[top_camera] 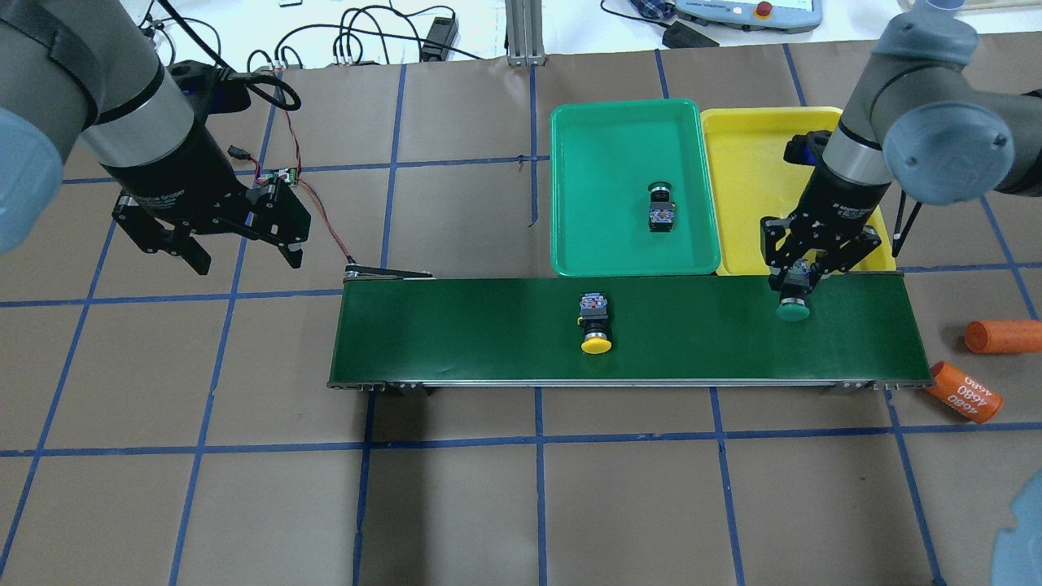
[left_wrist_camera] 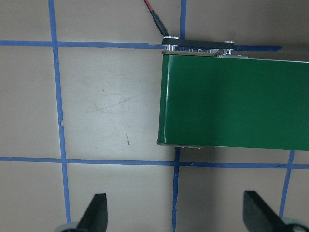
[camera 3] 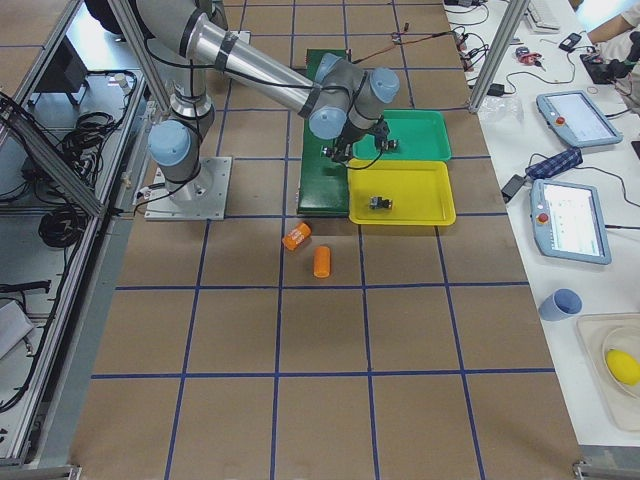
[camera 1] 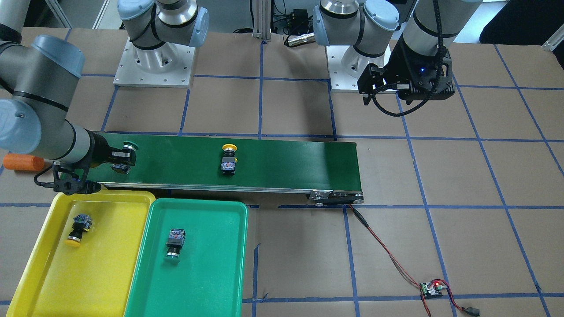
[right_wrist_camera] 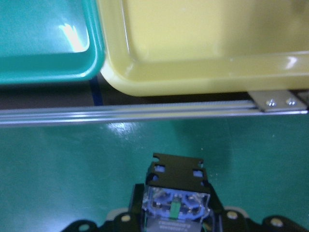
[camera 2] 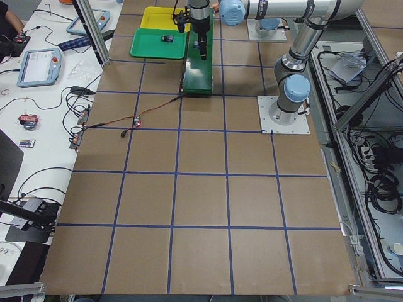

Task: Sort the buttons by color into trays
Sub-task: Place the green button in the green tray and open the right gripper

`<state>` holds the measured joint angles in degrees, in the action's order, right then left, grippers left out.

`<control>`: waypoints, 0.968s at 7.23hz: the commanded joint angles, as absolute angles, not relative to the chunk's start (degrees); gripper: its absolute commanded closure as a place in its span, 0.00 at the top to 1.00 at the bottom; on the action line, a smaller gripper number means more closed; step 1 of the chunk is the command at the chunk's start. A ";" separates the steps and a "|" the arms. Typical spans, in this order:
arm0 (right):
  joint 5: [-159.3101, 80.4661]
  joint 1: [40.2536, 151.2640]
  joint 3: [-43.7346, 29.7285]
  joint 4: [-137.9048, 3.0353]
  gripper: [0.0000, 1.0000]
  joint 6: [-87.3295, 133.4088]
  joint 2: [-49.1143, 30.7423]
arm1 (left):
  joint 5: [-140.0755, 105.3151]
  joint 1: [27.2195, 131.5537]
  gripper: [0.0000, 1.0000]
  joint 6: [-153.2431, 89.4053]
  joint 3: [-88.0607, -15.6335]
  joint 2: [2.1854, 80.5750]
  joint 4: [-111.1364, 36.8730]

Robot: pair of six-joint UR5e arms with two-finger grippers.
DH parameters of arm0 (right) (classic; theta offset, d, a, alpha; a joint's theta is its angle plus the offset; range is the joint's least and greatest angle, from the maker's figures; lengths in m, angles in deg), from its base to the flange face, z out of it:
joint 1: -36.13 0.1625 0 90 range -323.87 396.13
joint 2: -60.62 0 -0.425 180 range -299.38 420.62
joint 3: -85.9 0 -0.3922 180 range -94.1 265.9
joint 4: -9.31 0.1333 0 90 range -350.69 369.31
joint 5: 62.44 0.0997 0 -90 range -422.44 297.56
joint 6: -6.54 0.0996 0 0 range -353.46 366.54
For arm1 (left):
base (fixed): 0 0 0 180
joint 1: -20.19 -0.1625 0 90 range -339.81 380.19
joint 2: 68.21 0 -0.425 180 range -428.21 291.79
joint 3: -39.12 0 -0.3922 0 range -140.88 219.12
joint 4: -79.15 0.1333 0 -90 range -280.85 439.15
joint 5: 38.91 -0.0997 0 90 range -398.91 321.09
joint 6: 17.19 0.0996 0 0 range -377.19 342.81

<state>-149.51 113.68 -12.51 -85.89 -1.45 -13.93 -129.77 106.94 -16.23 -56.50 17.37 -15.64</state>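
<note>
Our right gripper [top_camera: 802, 275] has its fingers clamped on the black body of a green-capped button [top_camera: 792, 308]. It is over the conveyor belt [top_camera: 472, 334], close to the belt's right end and its tray-side edge. The cap points toward the robot-side edge. The bluish contact block [right_wrist_camera: 176, 205] faces up into the wrist camera. We cannot tell whether the cap touches the belt.

A yellow-capped button [top_camera: 595, 325] lies on its side near the middle of the belt, with its cap toward the robot-side edge.

The green tray [top_camera: 562, 163] and yellow tray [top_camera: 745, 163] sit side by side on the bench with their long rims touching. Both are against the belt's far edge, and the yellow one is nearer the bench's right end. A second green-capped button [top_camera: 661, 207] lies near the middle of the green tray. The other yellow-capped button [camera 1: 79, 229] lies in the yellow tray, toward the corner nearest the belt's right end.

Our left gripper [top_camera: 244, 262] hangs over bare bench beyond the belt's left end. Its fingers [left_wrist_camera: 95, 212] are spread wide with nothing between them.

Two orange cylinders lie on the bench off the belt's right end. One orange cylinder [top_camera: 965, 392] carries white figures that we read as 4680, printed twice. The plain cylinder [top_camera: 1003, 336] shows no writing. White lettering on both wrists is too small for us to read. A small circuit board [camera 1: 433, 288] with a red light sits by the bench's operator-side edge, wired to the belt's left end.
</note>
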 commanded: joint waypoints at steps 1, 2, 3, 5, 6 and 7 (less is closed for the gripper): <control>-146.57 117.74 -0.38 -85.17 0.00 -1.11 -5.71 | -129.79 106.94 1.00 -16.13 -56.50 17.30 -15.69; -147.77 124.30 7.17 -85.43 0.00 5.16 0.01 | -129.79 106.94 1.00 -16.22 -56.50 17.13 -15.69; -147.61 128.20 12.81 -85.26 0.00 8.96 4.50 | -129.79 106.94 1.00 -16.22 -56.50 17.39 -15.69; -146.56 132.17 13.22 -87.79 0.18 13.65 8.40 | -129.88 106.94 1.00 -16.13 -56.50 17.13 -15.60; -148.03 132.45 13.04 -89.20 0.99 13.74 9.02 | -129.88 106.94 1.00 -16.13 -56.50 17.30 -15.60; -149.01 132.11 13.13 -89.13 1.00 13.22 8.77 | -129.88 106.94 1.00 -16.13 -56.59 17.48 -15.60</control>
